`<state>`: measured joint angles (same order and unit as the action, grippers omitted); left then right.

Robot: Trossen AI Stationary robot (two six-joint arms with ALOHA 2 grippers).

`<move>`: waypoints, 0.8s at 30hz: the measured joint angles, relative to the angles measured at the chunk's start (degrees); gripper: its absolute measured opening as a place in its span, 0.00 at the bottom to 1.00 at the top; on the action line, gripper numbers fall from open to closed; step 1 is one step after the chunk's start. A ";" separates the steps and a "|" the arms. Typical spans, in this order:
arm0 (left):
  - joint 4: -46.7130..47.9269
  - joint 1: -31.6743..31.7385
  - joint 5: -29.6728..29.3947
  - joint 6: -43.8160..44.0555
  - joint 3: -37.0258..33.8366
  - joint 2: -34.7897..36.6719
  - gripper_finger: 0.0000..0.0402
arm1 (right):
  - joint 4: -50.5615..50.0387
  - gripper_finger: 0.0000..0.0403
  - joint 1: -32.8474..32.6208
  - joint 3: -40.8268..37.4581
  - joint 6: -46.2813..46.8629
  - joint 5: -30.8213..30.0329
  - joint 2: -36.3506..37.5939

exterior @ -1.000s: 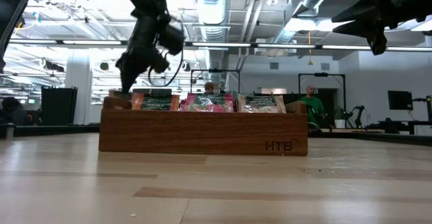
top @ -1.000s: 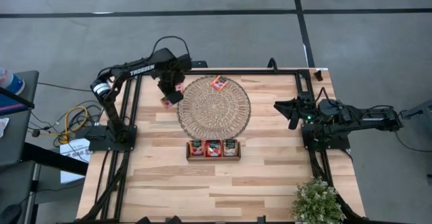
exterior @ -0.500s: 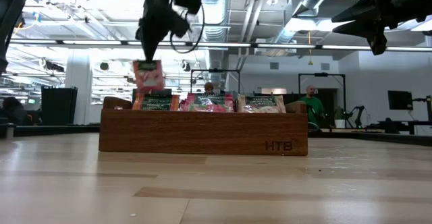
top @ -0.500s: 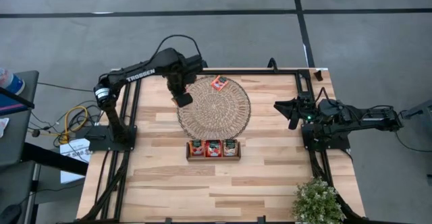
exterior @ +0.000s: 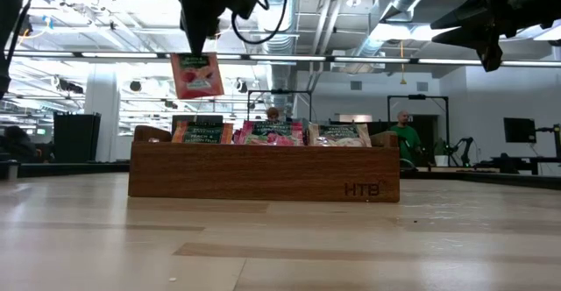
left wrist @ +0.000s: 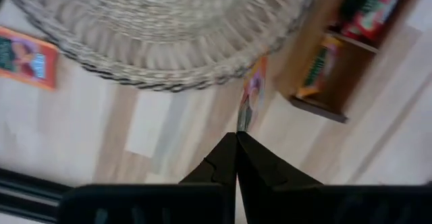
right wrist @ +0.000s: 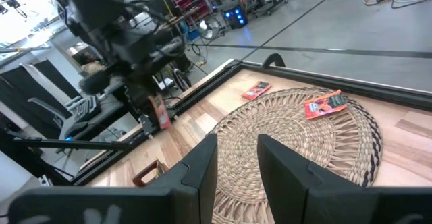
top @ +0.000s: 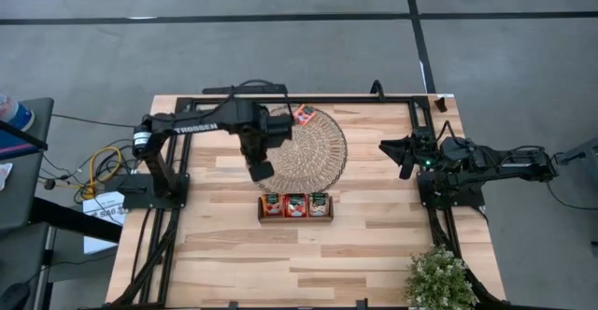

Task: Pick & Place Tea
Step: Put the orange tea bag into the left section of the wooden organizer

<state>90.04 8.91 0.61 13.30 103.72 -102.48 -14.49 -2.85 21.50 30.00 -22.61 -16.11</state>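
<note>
The left gripper (top: 261,171) is hanging above the wooden counter (top: 374,245), over the near-left edge of the round woven mat (top: 304,149), with its fingers (left wrist: 229,158) clenched on the top edge of a red tea sachet (exterior: 196,74). In the low view that sachet is dangling upright in the air, above and slightly left of the wooden tray (exterior: 263,172), touching nothing but the gripper. In the left wrist view it is showing edge-on just past the closed fingertips, between the mat's rim and the tray's end compartment. The tray (top: 295,206) is sitting on the counter just in front of the mat, with sachets standing in each of its three compartments (exterior: 273,133). Another red sachet (right wrist: 325,105) is lying flat on the far part of the mat, and one more (right wrist: 255,90) is resting on the counter just beyond the mat's edge. The right gripper (top: 407,157) is waiting at the right side of the counter, well apart from the mat, with its fingers (right wrist: 200,164) parted and holding nothing. A small green plant (top: 437,277) is standing at the counter's near-right corner.
</note>
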 joint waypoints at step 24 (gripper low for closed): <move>-5.03 -12.79 6.64 12.10 0.02 -0.55 0.00 | -0.01 0.24 0.00 0.00 0.00 0.02 0.01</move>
<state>85.01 -3.88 7.24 25.40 103.74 -103.03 -14.50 -2.85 21.50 30.00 -22.59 -16.10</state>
